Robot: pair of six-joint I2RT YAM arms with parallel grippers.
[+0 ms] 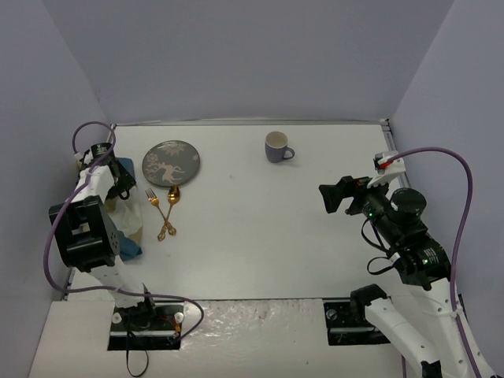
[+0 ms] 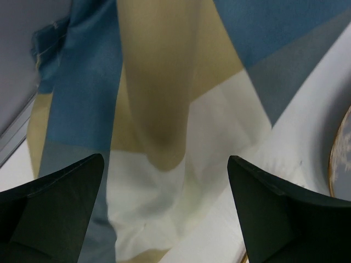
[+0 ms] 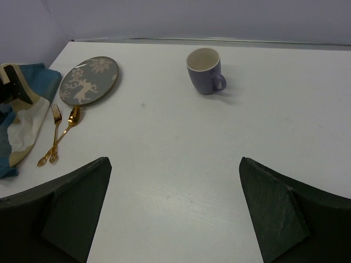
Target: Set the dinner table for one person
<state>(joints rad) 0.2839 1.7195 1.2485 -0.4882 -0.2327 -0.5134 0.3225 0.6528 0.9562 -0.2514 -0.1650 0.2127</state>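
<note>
While at placemat, left gripper wide-jawed.

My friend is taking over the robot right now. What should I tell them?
Left gripper: open, over the bunched-up checked placemat at the dinner table's left edge.
Right gripper: open, empty, above bare table.
Plate, gold fork and spoon sit far left; mug at the back.
Done: nothing set yet.
Left: flatten placemat, arrange everything.
</note>
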